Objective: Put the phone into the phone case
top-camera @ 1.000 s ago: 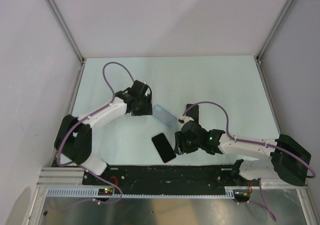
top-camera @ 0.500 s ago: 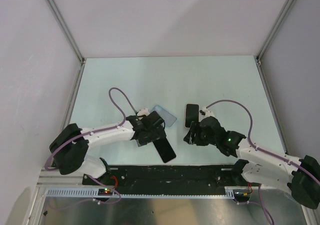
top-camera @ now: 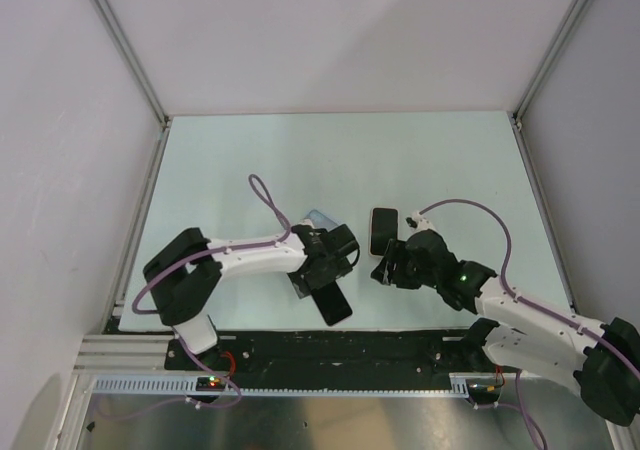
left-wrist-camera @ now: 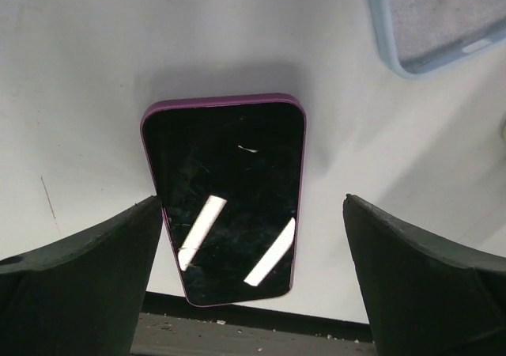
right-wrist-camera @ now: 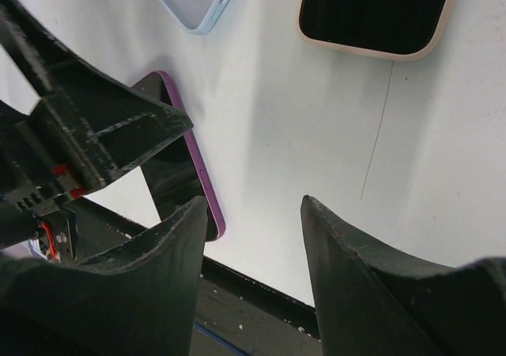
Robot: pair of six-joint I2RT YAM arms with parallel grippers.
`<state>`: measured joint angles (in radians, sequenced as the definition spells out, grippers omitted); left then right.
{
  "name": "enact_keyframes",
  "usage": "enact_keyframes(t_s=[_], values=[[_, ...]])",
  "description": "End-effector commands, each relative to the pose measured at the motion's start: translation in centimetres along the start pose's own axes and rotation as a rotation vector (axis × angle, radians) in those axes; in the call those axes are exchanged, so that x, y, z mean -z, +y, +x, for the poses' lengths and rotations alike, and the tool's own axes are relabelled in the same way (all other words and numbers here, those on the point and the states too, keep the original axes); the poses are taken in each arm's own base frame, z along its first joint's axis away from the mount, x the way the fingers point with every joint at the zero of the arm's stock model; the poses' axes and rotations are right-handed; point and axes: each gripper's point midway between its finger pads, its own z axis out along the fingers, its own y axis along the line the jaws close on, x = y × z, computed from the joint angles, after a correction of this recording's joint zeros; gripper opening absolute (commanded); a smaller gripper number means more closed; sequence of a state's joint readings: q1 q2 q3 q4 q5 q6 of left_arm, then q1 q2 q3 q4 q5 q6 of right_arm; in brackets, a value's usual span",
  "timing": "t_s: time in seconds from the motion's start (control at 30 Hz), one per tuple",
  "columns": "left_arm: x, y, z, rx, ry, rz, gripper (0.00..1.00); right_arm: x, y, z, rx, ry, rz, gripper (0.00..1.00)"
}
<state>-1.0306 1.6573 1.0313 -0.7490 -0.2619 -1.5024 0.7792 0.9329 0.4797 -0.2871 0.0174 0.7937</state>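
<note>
Hovering over the phone (left-wrist-camera: 225, 174) right now, that's what the left hand (left-wrist-camera: 251, 206) is doing. Its fingers (left-wrist-camera: 87, 269) are sitting wide apart, one on each side of the purple-edged slab, gripping nothing and not touching it as far as I can tell. The phone is lying screen-up on the worktop (left-wrist-camera: 79, 55) near the front edge. The phone case (left-wrist-camera: 443, 20), the light blue shell, is lying just beyond it, looking open side up and empty, partly tucked under the left arm (top-camera: 250, 255) in the overhead view. The right hand (right-wrist-camera: 254, 206) is hanging open too, holding nothing, near a second phone (right-wrist-camera: 375, 12) with a beige rim. So I'm reckoning nothing is actually getting done yet. The phone is needing a grab, a carry over to the case, lining up and pressing in.
</note>
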Motion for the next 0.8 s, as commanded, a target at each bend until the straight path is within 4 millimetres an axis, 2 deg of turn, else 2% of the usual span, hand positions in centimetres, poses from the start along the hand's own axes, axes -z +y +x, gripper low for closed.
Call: enact_keyframes(t_s=[0.0,0.27,0.4,0.57,0.63,0.77], values=[[-0.4,1.1,0.2,0.019,-0.018,-0.116,1.00,0.4,0.6,-0.8,-0.012,-0.031,-0.032,0.56],[-0.9,2.3,1.0,0.002,-0.002,-0.181,0.93,0.5,0.6,-0.3,-0.021,-0.008,-0.057,0.55],[-0.6,2.2,0.6,-0.005,-0.013,-0.168,0.93,0.2,0.6,0.0,-0.029,0.000,-0.067,0.55],[-1.5,1.8,1.7,-0.028,0.032,-0.190,0.91,-0.2,1.2,0.5,-0.034,0.015,-0.111,0.56],[-1.7,1.3,1.9,-0.033,0.047,-0.178,0.89,-0.4,1.6,1.1,-0.033,0.028,-0.156,0.58],[-2.1,0.7,2.1,-0.037,0.089,-0.147,0.73,-0.9,2.2,2.3,-0.036,0.049,-0.240,0.65]])
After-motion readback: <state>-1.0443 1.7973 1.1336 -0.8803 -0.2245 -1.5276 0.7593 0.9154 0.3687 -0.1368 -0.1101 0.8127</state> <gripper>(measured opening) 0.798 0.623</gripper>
